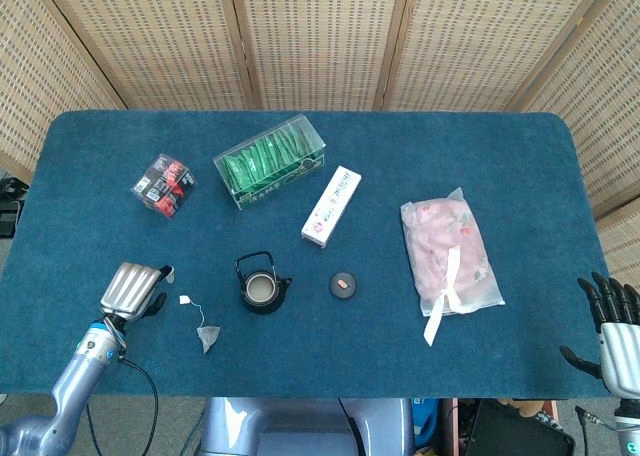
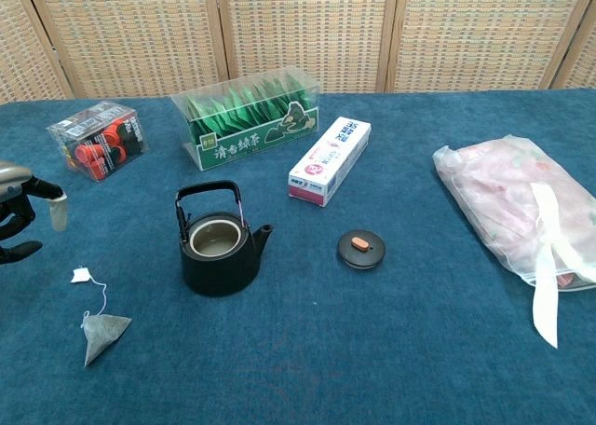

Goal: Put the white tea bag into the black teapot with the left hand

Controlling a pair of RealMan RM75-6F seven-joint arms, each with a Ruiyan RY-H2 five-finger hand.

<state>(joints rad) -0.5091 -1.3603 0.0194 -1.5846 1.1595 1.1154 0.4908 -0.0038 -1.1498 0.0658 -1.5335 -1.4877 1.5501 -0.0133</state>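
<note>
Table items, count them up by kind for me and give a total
Tea bag: 1
Teapot: 1
Teapot lid: 1
Clear box of green tea packets: 1
White carton: 1
Red and black pack: 1
Pink bag: 1
Total: 7

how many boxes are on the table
3. The small clear box of red and black items is at far left, the clear box of green tea packets is behind the teapot, and the white carton lies right of that.
</note>
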